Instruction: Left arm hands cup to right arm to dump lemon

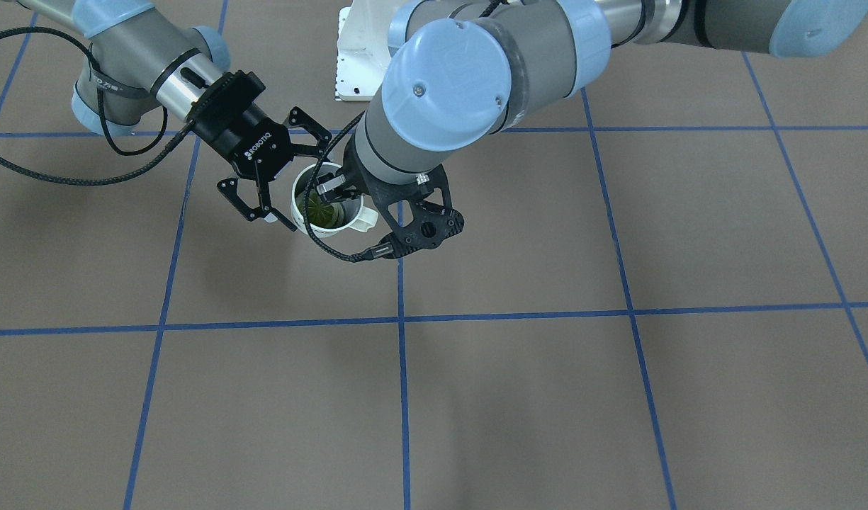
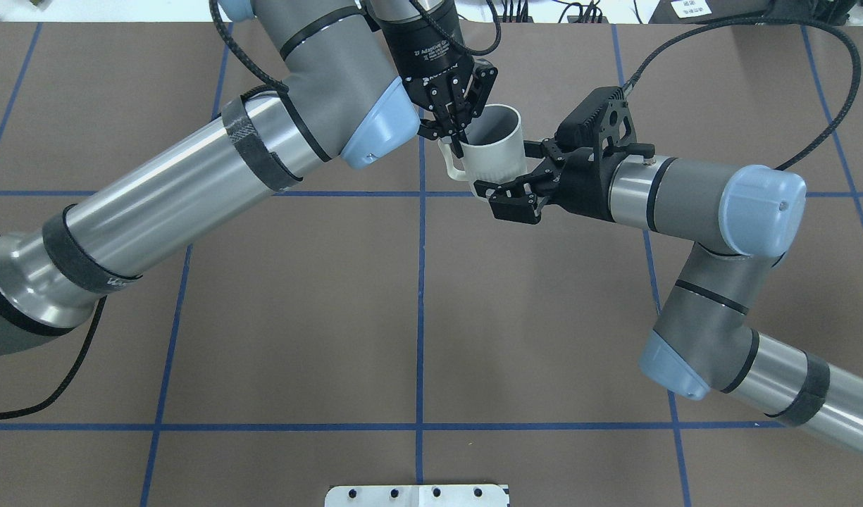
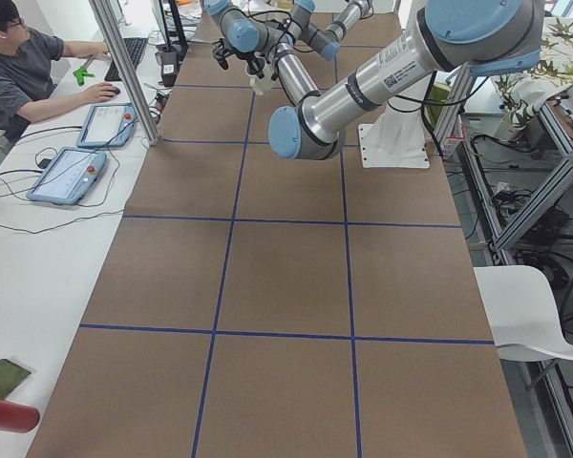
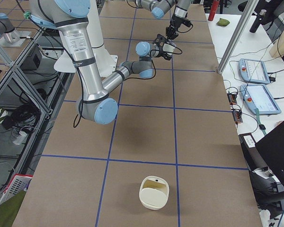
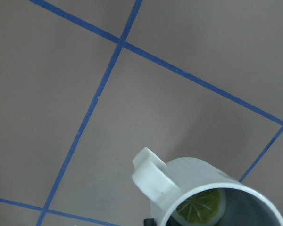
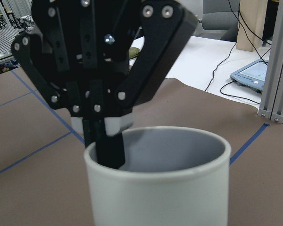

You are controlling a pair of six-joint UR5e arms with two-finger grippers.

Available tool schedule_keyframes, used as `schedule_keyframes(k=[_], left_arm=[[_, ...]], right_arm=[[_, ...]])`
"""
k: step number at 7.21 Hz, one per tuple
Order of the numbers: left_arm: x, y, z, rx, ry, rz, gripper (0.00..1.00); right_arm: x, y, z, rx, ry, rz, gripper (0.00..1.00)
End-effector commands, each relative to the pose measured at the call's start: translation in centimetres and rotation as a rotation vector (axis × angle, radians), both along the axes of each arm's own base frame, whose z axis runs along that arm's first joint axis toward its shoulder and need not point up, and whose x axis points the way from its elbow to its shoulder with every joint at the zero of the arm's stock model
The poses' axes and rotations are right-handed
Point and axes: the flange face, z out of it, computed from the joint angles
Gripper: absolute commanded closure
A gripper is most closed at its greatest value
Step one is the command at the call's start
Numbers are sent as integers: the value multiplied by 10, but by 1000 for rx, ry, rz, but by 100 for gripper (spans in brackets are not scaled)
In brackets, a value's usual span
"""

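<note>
The off-white cup [image 1: 307, 218] hangs above the table, upright, with its handle [image 2: 454, 163] toward the robot's left. A yellow-green lemon [image 1: 320, 211] slice lies on the cup's dark floor, and it also shows in the left wrist view, lemon [image 5: 200, 208]. My left gripper [image 2: 460, 138] is shut on the cup's rim next to the handle, one finger inside the cup [image 6: 155, 188]. My right gripper [image 1: 300, 183] with ROBOTIQ lettering is open, its fingers spread on either side of the cup's body without closing on it.
The robot's white base plate [image 2: 417, 495] lies at the near table edge. A cream container [image 4: 154, 192] stands far down the table on the robot's right. A person [image 3: 19, 67] sits at a side desk with tablets [image 3: 67, 172].
</note>
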Motion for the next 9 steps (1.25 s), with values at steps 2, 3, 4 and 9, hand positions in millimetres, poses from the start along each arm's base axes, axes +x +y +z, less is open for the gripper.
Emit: schedule_keyframes(k=[2,3,4,9], left_arm=[[4,6,-5,6,7,9,100],[3,6,-7,9,10,9,100],[2,8,-8,13,14,9,100],[1,8,-5,13,12,10,100]], right_arm=[[-1,0,1,-2,0,-1,1],[-1,0,0,-1,-1,-1,1],[-1,0,0,-2,0,-1,1],[0,1,-1,-11,-10,-2,28]])
